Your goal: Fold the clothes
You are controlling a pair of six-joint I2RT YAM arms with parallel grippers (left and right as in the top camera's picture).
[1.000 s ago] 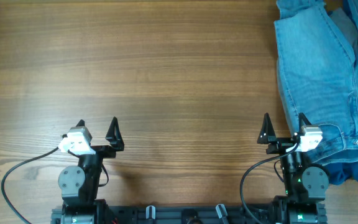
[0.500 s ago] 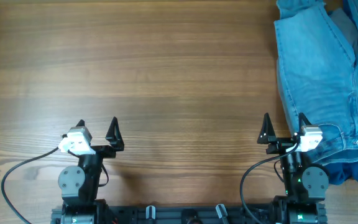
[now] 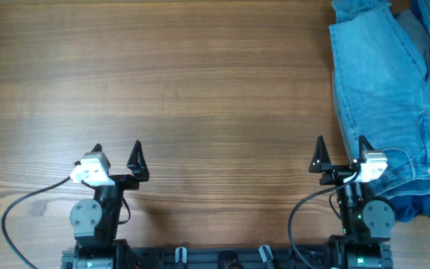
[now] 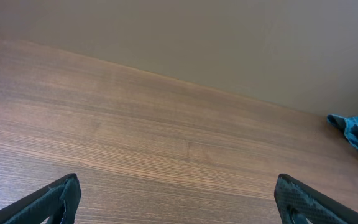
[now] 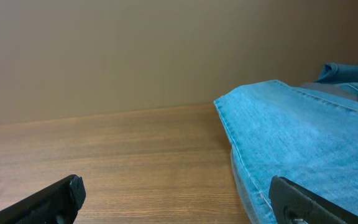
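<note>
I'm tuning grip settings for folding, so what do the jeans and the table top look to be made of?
The jeans look like faded light blue denim: matte woven cloth with stitched seams and soft creases. The table top looks like wood, or a wood-print laminate, smooth with a faint sheen; long grain lines show, but which of the two cannot be told.

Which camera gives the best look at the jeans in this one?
Overhead: the jeans lie rumpled at the right, with seams visible, though the frame cuts them off. The right wrist view shows the jeans low and side-on, one edge only. The left wrist view catches just a blue scrap of them.
</note>
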